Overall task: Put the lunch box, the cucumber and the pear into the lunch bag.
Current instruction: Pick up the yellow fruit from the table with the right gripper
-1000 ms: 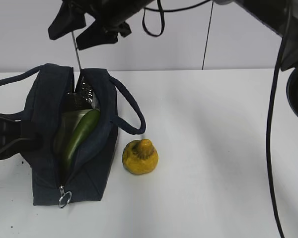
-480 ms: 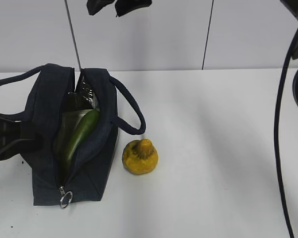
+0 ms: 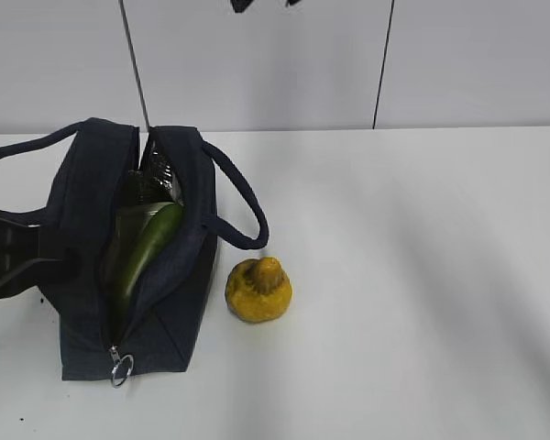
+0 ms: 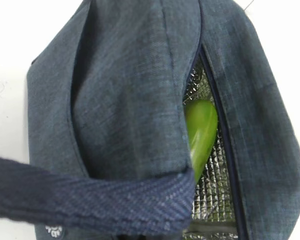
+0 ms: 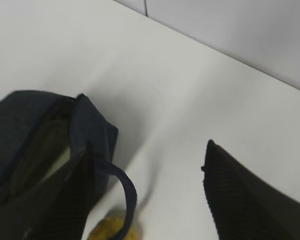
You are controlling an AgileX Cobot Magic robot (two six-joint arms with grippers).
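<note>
The navy lunch bag stands open at the left of the table. The dark green cucumber lies inside it on the lunch box, whose pale green lid shows dimly beneath. The cucumber also shows through the opening in the left wrist view. The yellow-orange pear sits on the table just right of the bag and shows blurred in the right wrist view. My left gripper grips the bag's left side; a handle strap hides its fingers. My right gripper is open and empty, high above the bag.
The bag's right handle loops out toward the pear. The metal ring pull hangs at the bag's near end. White tabletop stretches to the right, with a grey wall behind.
My right gripper has risen and drifted right, nearly leaving the top of the exterior view. Bag, cucumber, pear and left gripper have not moved.
</note>
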